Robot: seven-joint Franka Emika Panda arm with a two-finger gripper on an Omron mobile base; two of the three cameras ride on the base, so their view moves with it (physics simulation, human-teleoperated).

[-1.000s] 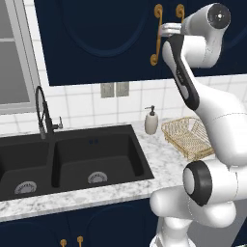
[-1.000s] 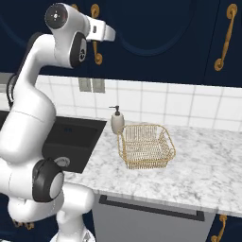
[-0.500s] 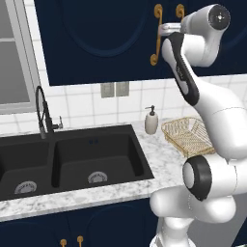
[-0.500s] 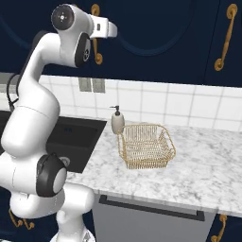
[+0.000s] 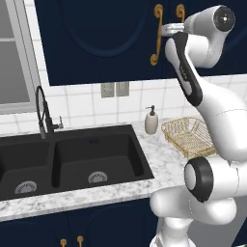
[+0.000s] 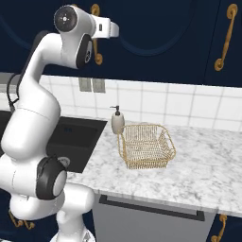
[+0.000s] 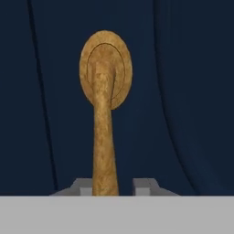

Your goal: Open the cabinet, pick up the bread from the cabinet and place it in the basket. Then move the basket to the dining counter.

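Observation:
The cabinet (image 5: 96, 38) is a dark navy wall unit with its doors closed. My gripper (image 7: 111, 186) is raised to door height and open around one of its curved brass handles (image 7: 105, 137), which runs up between the two fingertips. From the base, the gripper (image 5: 166, 29) sits at the pair of handles in the left base view, and the gripper (image 6: 113, 30) also shows in the right base view. The golden wire basket (image 6: 146, 146) stands empty on the marble counter, below and to the right of the hand; basket (image 5: 188, 137). The bread is hidden. The dining counter is out of view.
A soap dispenser (image 6: 117, 123) stands just left of the basket, against the tiled wall. The black double sink (image 5: 72, 159) with its faucet (image 5: 43, 113) lies further left. Bare marble counter (image 6: 208, 175) stretches right of the basket. Another brass handle (image 6: 227, 38) hangs at upper right.
The jaws are still open around the brass handle. The arm has barely moved, and the basket stays where it was.

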